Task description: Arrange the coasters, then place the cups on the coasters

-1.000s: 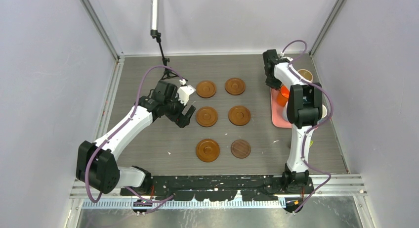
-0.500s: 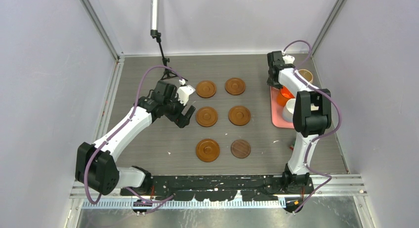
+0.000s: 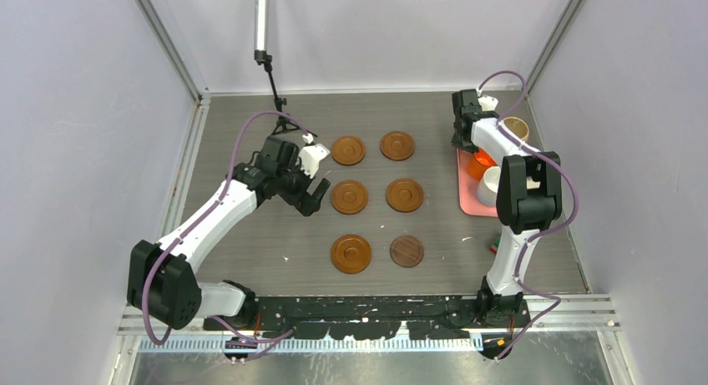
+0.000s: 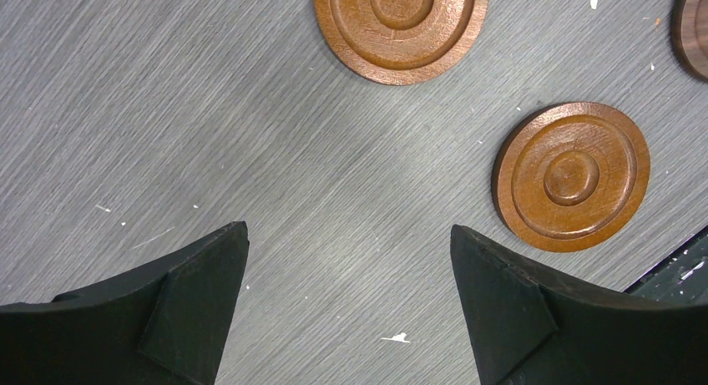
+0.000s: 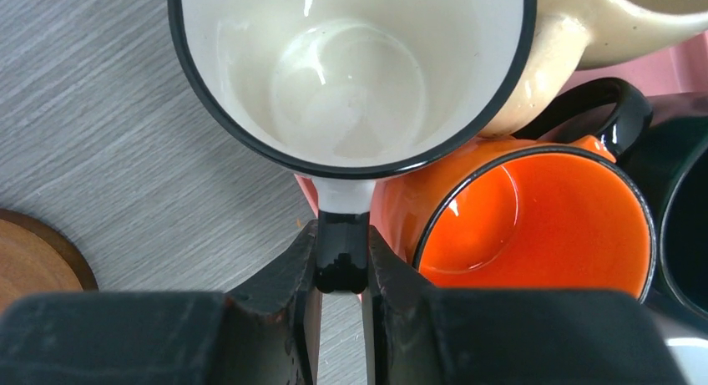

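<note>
Six coasters lie in two columns mid-table: reddish-brown ones (image 3: 348,149) (image 3: 397,145) (image 3: 349,197) (image 3: 404,195) (image 3: 351,254) and a darker flat one (image 3: 407,251). My left gripper (image 3: 316,178) hovers open just left of the middle row, nothing between its fingers (image 4: 209,276). My right gripper (image 5: 343,231) is shut on the black handle of a white cup (image 5: 351,68) with a black rim. This cup stands at the left edge of the pink tray, beside the orange cup (image 5: 534,218), the beige cup (image 5: 618,17) and a dark green cup (image 5: 685,226).
The pink tray (image 3: 469,197) sits at the right side, with another white cup (image 3: 490,184) on it, partly behind my right arm. A black stand (image 3: 275,93) rises at the back left. Walls close in the table on three sides.
My right arm's elbow has swung to the right, and its wrist has shifted slightly to the right and towards the front. The left arm has not moved.
</note>
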`<state>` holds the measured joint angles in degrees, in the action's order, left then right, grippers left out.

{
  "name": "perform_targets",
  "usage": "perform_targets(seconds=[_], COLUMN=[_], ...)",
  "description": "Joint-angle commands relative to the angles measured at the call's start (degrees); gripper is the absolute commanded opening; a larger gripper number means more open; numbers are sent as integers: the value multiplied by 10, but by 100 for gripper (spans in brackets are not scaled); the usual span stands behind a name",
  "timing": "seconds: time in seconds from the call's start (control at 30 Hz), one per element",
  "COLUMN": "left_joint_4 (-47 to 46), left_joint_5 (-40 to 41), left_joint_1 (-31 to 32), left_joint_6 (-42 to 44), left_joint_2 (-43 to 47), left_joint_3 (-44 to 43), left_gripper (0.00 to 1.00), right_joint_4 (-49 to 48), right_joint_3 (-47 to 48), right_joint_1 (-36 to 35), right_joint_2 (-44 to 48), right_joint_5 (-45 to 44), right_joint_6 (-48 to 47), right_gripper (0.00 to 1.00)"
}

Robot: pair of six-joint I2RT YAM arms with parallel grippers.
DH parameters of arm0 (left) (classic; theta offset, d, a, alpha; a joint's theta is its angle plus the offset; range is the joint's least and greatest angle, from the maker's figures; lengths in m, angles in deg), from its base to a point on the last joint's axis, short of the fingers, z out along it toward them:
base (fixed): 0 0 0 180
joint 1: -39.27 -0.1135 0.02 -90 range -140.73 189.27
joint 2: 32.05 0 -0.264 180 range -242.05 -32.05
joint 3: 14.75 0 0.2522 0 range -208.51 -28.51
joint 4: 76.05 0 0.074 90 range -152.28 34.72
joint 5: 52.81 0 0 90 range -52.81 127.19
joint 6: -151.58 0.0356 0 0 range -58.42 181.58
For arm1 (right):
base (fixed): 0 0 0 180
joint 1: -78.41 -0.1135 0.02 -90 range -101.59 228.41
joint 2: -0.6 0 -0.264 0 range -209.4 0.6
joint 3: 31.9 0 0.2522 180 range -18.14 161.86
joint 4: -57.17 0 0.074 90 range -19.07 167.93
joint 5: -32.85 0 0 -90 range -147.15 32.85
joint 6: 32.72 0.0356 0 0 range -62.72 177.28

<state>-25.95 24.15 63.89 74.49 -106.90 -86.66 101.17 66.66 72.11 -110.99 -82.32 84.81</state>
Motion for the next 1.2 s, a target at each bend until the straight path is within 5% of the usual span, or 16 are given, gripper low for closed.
perform_targets(seconds=[0.0, 0.13, 0.5, 1.17], left_joint_4=[0, 0, -2, 1], left_joint_5=[1, 1, 3, 4], left_joint_1=[-3, -3, -3, -3], left_joint_6=[6, 5, 7, 8], left_joint_2=[13, 12, 6, -11], left_joint_3=[-12, -13, -16, -28], left_gripper=[93, 93, 93, 93], right_joint_4=[23, 30, 34, 68], right_joint_3=[8, 18, 63, 122], right_joint_1=[-1, -1, 5, 23], right_joint_2=[5, -3, -39, -90], right_joint_5=[-2, -5, -37, -47], right_joint_6=[22, 26, 29, 45], right_gripper=[18, 34, 48, 45])
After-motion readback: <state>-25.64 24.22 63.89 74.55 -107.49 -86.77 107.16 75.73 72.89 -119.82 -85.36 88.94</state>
